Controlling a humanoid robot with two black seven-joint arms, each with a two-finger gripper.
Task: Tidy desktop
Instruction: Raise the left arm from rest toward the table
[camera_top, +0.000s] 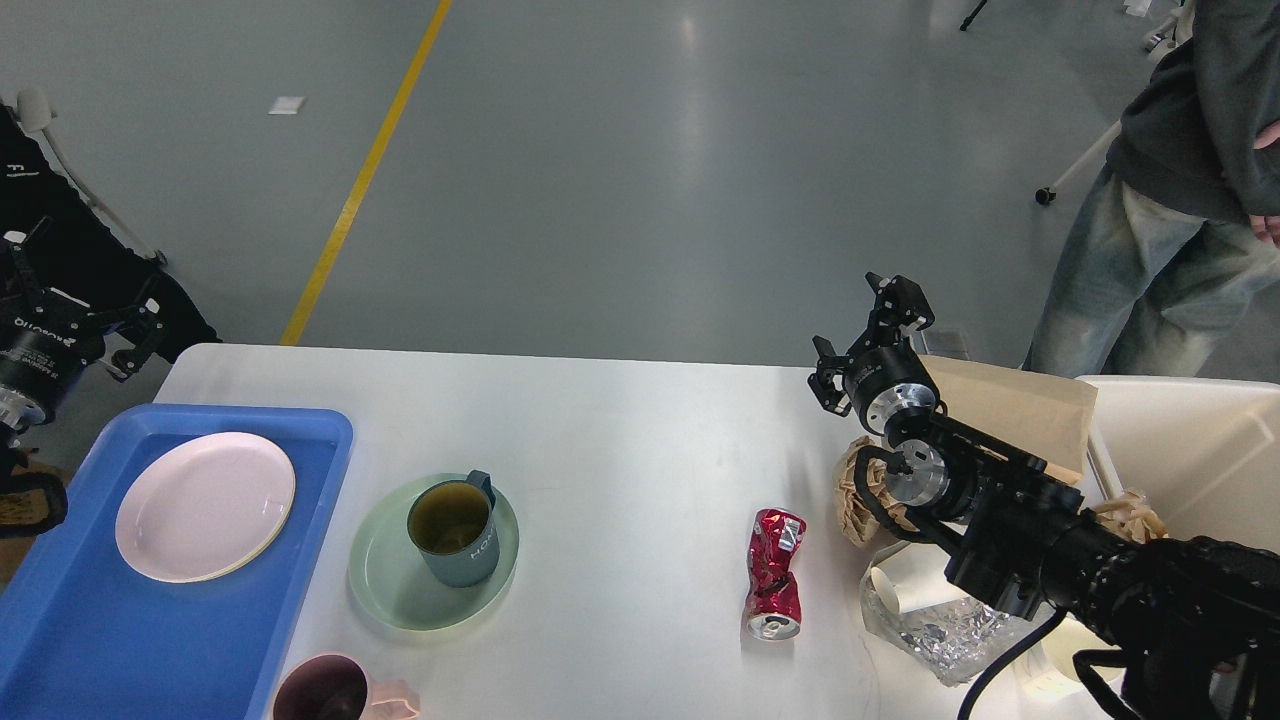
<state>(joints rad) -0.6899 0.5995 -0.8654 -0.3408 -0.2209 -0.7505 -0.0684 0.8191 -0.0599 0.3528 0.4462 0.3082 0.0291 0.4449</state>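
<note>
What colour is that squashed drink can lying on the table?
The crushed can is shiny red with a silver top, seen clearly in the head view.

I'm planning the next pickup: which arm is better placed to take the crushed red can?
Right, probably. The right gripper hangs open over the desktop, just beyond the crushed red can. The left gripper sits off the table's left edge, past the blue tray.

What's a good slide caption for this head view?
Cluttered desktop: right gripper open above crumpled paper, crushed red can nearby, dishes by the blue tray.
</note>
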